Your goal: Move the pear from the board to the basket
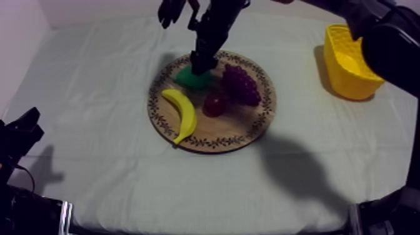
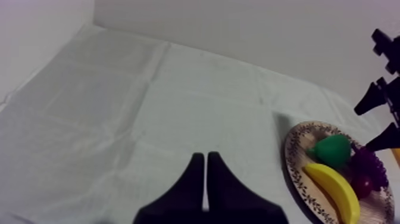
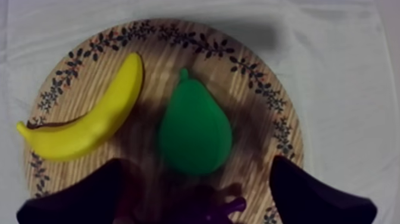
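Wood-grain board (image 3: 155,53), smooth matt pear (image 3: 193,128), glossy banana (image 3: 89,125), creased cloth (image 1: 94,156)

- The left gripper (image 2: 205,157) has two matte black fingers (image 2: 191,182), wide-based and tapering to blunt tips.
- The right arm (image 1: 212,26) is black, with angular jointed segments.

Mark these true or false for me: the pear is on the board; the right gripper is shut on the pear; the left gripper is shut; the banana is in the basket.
1. The pear lies on the wooden board. True.
2. The right gripper is shut on the pear. False: its fingers are open, apart over the pear.
3. The left gripper is shut on nothing. True.
4. The banana is in the yellow basket. False: it lies on the board beside the pear.
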